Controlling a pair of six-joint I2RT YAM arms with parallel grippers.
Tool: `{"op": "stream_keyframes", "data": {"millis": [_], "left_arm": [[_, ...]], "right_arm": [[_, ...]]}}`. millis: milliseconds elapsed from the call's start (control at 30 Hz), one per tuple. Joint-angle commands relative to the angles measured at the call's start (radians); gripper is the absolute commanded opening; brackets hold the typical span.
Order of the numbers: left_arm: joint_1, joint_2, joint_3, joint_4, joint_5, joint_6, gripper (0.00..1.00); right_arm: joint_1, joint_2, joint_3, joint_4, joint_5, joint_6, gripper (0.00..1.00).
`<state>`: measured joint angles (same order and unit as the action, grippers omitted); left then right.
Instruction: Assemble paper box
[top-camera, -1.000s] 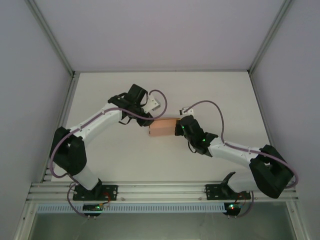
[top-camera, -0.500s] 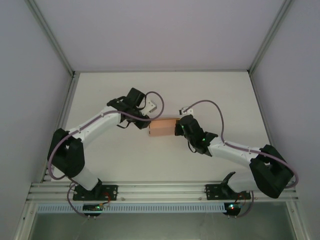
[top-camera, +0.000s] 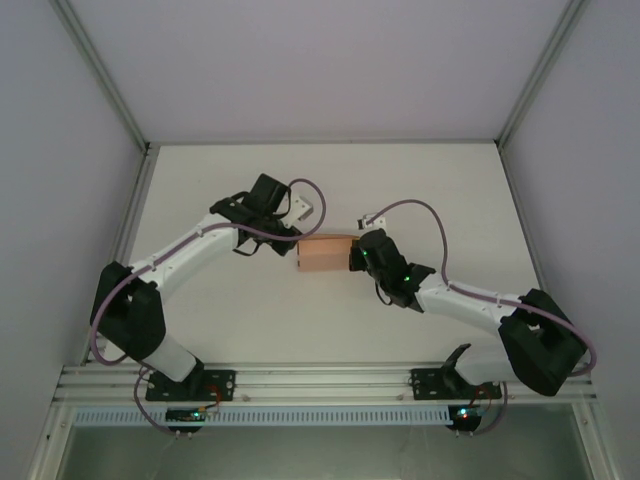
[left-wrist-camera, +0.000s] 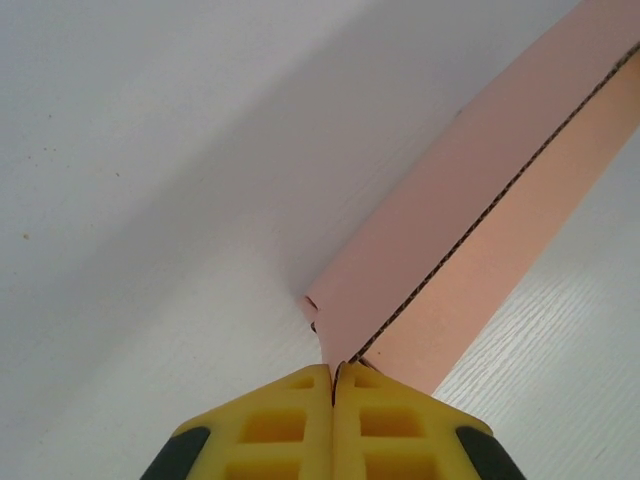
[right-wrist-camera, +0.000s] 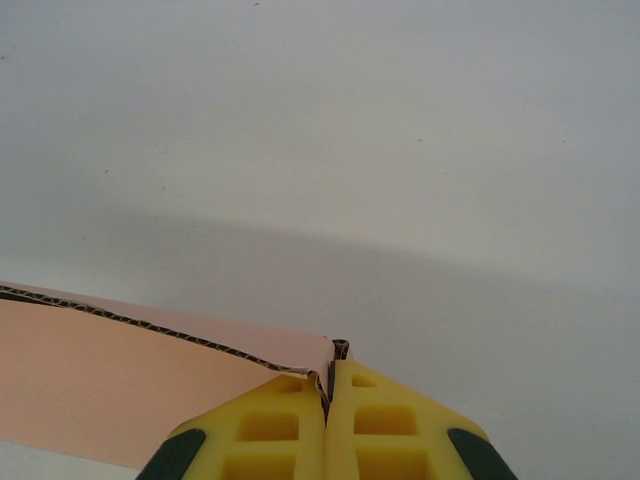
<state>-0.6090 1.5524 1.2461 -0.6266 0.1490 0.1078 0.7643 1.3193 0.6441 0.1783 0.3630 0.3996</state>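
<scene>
The salmon-pink paper box (top-camera: 323, 254) sits mid-table as a small folded rectangle held between both arms. My left gripper (top-camera: 293, 248) is at its left end; in the left wrist view the yellow fingers (left-wrist-camera: 300, 420) are shut on a corner of the paper box (left-wrist-camera: 470, 230), whose corrugated edge runs up to the right. My right gripper (top-camera: 352, 258) is at its right end; in the right wrist view the gripper (right-wrist-camera: 330, 378) pinches the end wall of the paper box (right-wrist-camera: 120, 370), jaws closed on the cardboard edge.
The white table (top-camera: 450, 190) is enclosed by pale walls and aluminium posts (top-camera: 100, 75). A rail (top-camera: 330, 380) with both arm bases runs along the near edge. Purple cables (top-camera: 420, 210) loop above the wrists.
The left wrist has shifted slightly to the left and turned a little. The box and the right arm have stayed where they were.
</scene>
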Motion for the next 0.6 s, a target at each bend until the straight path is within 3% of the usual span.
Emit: {"op": "stream_keyframes", "data": {"millis": [0, 133, 333, 567], "left_arm": [[-0.014, 0.004, 0.01, 0.027, 0.041, -0.07, 0.0], [-0.05, 0.003, -0.009, 0.053, 0.035, -0.252, 0.0], [-0.094, 0.012, -0.066, 0.072, -0.126, -0.512, 0.0], [-0.098, 0.013, -0.073, 0.088, -0.093, -0.617, 0.0]], "right_arm": [[0.015, 0.033, -0.01, -0.157, -0.001, 0.003, 0.0], [0.036, 0.028, 0.008, -0.21, 0.045, 0.06, 0.0], [0.066, 0.029, 0.014, -0.246, 0.094, 0.139, 0.0], [0.083, 0.031, 0.028, -0.282, 0.116, 0.157, 0.0]]}}
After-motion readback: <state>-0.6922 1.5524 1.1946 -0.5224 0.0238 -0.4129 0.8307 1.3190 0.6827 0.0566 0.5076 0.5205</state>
